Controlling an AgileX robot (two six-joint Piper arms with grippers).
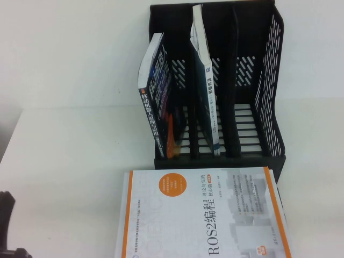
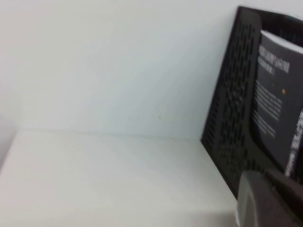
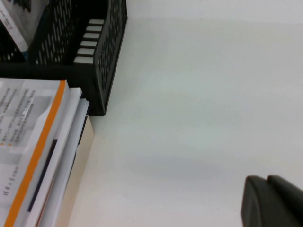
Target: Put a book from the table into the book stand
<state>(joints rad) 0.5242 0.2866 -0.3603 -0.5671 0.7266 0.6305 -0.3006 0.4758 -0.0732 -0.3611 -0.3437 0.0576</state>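
Note:
The dark navy book (image 1: 156,102) stands upright in the left slot of the black book stand (image 1: 269,91) and leans toward the stand's left wall. Its dark cover also shows in the left wrist view (image 2: 277,104), behind the stand's perforated side wall (image 2: 229,109). My left gripper (image 2: 267,201) is shut and empty, well above the white table (image 1: 70,161) to the left of the stand. My right gripper (image 3: 270,201) is shut and empty over the bare table (image 3: 199,94) to the right of the stand (image 3: 111,52).
A thin white-and-blue book (image 1: 207,86) stands in the stand's middle slot; the right slot holds nothing. The white orange-edged ROS2 book (image 1: 209,215) lies flat in front of the stand and shows in the right wrist view (image 3: 33,142) on other books. Part of my left arm (image 1: 6,220) sits at the table's near-left corner.

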